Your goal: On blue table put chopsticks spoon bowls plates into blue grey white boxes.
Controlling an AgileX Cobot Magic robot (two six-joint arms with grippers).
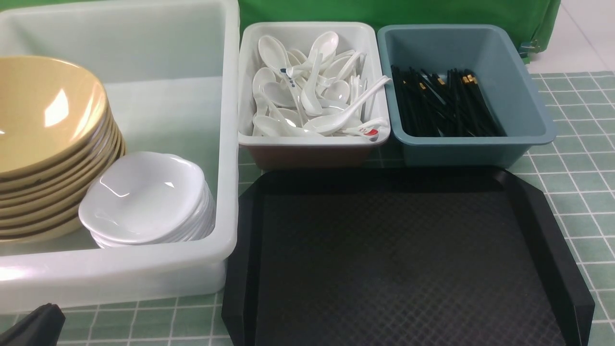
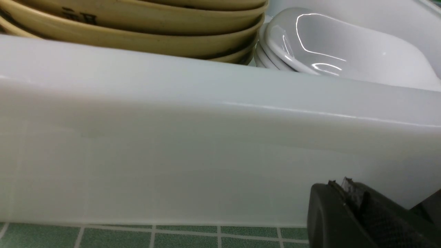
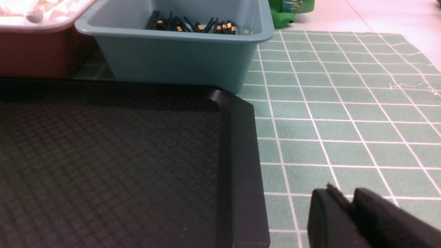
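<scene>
Tan bowls [image 1: 43,120] are stacked in the large whitish tub [image 1: 230,144], with a stack of white plates [image 1: 144,197] beside them. White spoons [image 1: 307,91] fill the small white bin [image 1: 312,140]. Black chopsticks [image 1: 442,101] lie in the blue-grey bin [image 1: 528,105]. My left gripper [image 2: 339,184] is shut and empty, above the table just outside the tub's near wall [image 2: 206,155]; its black tip [image 1: 33,327] shows at the front view's bottom left. My right gripper [image 3: 344,194] hovers over the green table [image 3: 344,131] beside the tray, fingertips slightly parted, holding nothing.
A black textured tray [image 1: 399,259] lies in front of the two small bins and holds nothing. Its raised rim [image 3: 241,155] runs close beside my right gripper. Green cloth [image 1: 384,12] hangs behind the bins. The gridded table [image 1: 567,158] extends to the right.
</scene>
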